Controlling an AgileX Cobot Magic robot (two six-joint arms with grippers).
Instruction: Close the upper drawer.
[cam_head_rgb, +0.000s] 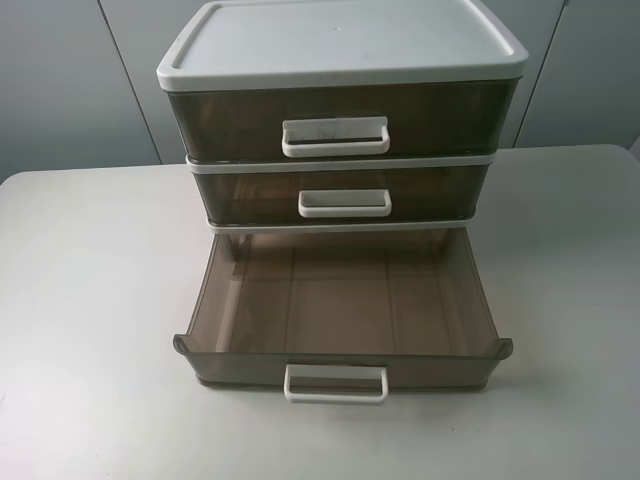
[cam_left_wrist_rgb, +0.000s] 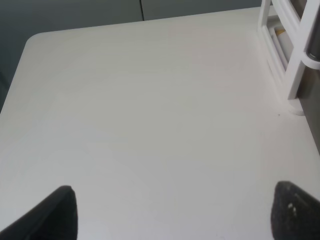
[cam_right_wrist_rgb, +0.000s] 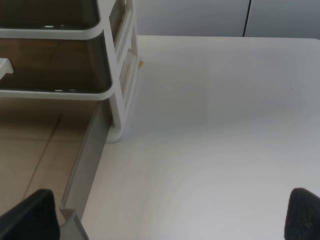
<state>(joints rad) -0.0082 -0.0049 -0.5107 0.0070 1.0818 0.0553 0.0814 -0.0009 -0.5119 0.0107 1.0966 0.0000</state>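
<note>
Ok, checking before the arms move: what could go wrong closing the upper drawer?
The middle smoky-brown translucent plastic drawer already looks nearly flush, while the bottom drawer of the same plastic is pulled far out, so the push could hit the wrong one. The bottom drawer juts under the middle one's white loop handle; an arm might bump it. The unit stands free on the smooth white table and may slide.

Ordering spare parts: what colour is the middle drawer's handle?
White handle, clearest in the exterior high view.

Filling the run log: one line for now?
upper drawer shut | bottom drawer open | left gripper open | right gripper open
</note>
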